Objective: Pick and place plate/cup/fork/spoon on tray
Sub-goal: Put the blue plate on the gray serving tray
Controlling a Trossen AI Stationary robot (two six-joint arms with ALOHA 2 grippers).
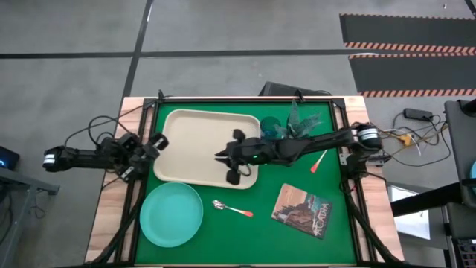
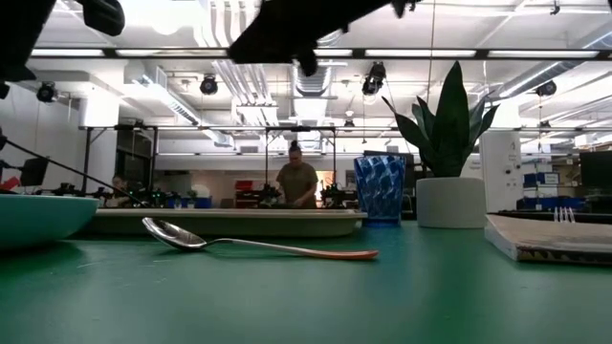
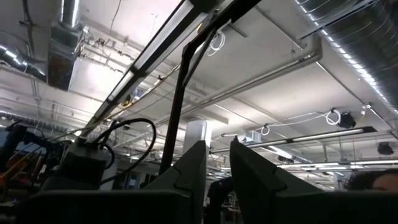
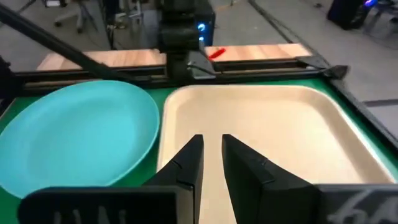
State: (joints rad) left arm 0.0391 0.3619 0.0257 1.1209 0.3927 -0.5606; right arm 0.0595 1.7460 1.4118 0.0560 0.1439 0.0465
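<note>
Two arms in view. Right arm stretched from the surface's right edge across to the tray (image 1: 195, 145), its end effector (image 1: 232, 168) over the tray's right half, fingers a narrow gap apart, empty. Left end effector (image 1: 152, 147) parked at the surface's left edge, tilted up toward the ceiling, fingers narrowly apart, empty. Green surface (image 1: 253, 238); workshop room behind, a person (image 2: 297, 179) standing. Plate (image 1: 172, 214) near-left corner; book (image 1: 302, 211) near right; cup (image 1: 270, 126) by the tray's far right corner; spoon (image 1: 232, 208) between plate and book; fork (image 1: 319, 161) toward the right edge.
</note>
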